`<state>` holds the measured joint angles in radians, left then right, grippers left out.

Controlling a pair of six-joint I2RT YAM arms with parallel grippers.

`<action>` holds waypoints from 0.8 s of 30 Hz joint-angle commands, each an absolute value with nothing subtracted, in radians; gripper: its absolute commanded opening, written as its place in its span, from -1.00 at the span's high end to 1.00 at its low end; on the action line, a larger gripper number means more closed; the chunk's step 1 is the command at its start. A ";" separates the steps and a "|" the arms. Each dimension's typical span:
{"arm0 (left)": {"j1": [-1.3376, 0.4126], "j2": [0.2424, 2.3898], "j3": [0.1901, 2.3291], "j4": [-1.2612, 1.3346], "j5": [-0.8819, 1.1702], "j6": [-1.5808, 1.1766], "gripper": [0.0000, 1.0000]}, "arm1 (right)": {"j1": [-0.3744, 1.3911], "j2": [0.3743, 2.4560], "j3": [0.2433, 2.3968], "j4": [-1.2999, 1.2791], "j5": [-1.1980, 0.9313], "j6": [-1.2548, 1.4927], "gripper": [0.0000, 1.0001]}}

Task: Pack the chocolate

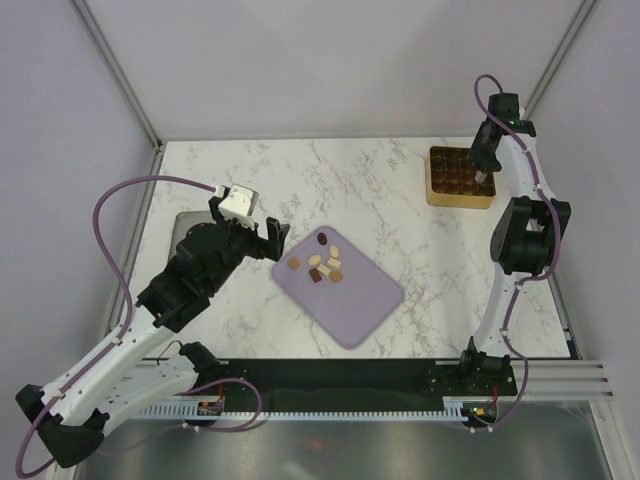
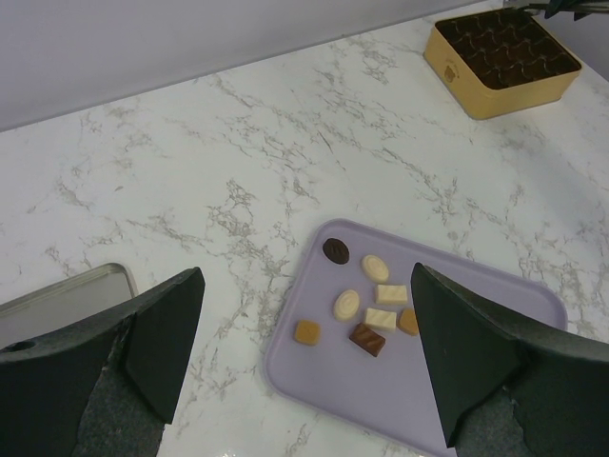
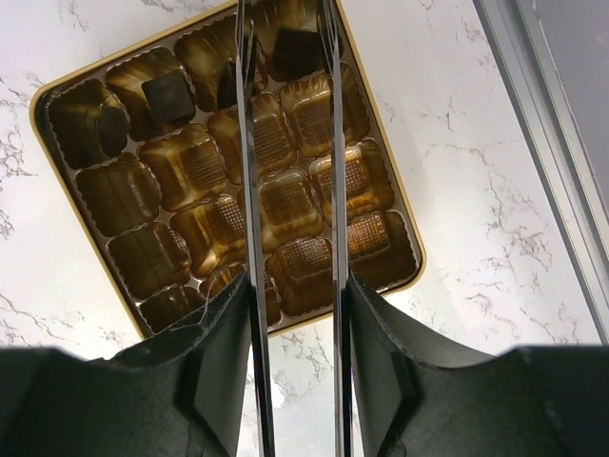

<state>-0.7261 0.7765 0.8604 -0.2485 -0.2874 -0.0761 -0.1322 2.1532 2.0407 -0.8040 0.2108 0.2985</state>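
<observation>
Most chocolate (image 2: 346,305) lies loose on the mat (image 2: 495,314), eight pieces clustered near one corner. We see four dark pieces in cells of the tray (image 2: 495,100), well apart on the worktop (image 2: 238,143). The right claw (image 3: 288,29) hangs over the tray, blades apart around one dark piece. The left claw (image 2: 306,274) gapes wide near the mat, empty.

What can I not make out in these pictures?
- Top view: what fills the gold tray; too small, and the right gripper covers part.
- Right wrist view: whether its fingers grip the dark chocolate; they overlap it.
- Left wrist view: the grey tray; cut by the edge, behind the left gripper.
</observation>
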 commanded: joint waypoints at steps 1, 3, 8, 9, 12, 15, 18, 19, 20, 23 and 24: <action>-0.727 0.775 0.865 -0.221 -0.313 -0.034 -0.95 | -0.132 2.157 2.095 -0.782 0.216 0.288 0.00; -0.729 0.775 0.864 -0.221 -0.313 -0.034 -0.95 | -0.132 2.148 2.100 -0.785 0.215 0.287 -0.01; -0.727 0.776 0.864 -0.222 -0.313 -0.034 -0.95 | -0.127 2.091 2.089 -0.796 0.183 0.298 0.00; -0.727 0.775 0.865 -0.222 -0.314 -0.034 -0.95 | -0.121 2.079 2.080 -0.798 0.176 0.299 0.01; -0.729 0.772 0.864 -0.222 -0.330 -0.031 -0.95 | -0.078 2.016 2.034 -0.805 0.163 0.287 0.00; -0.729 0.772 0.859 -0.221 -0.337 -0.029 -0.95 | -0.008 1.947 1.970 -0.805 0.147 0.284 0.01; -0.727 0.778 0.861 -0.222 -0.337 -0.029 -0.95 | 0.101 1.866 1.875 -0.799 0.144 0.291 0.03; -0.727 0.776 0.864 -0.222 -0.334 -0.031 -0.95 | 0.133 1.823 1.814 -0.781 0.144 0.290 0.03; -0.729 0.775 0.862 -0.222 -0.328 -0.032 -0.95 | 0.202 1.804 1.787 -0.775 0.149 0.282 0.02; -0.729 0.772 0.861 -0.222 -0.327 -0.034 -0.95 | 0.319 1.744 1.706 -0.759 0.143 0.275 0.03; -0.729 0.770 0.861 -0.221 -0.327 -0.035 -0.95 | 0.343 1.732 1.691 -0.755 0.135 0.269 0.03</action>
<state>-0.7261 0.7769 0.8604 -0.2485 -0.3088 -0.0654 0.2699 1.7954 1.7405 -0.7853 0.1528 0.2867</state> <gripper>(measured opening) 0.972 0.491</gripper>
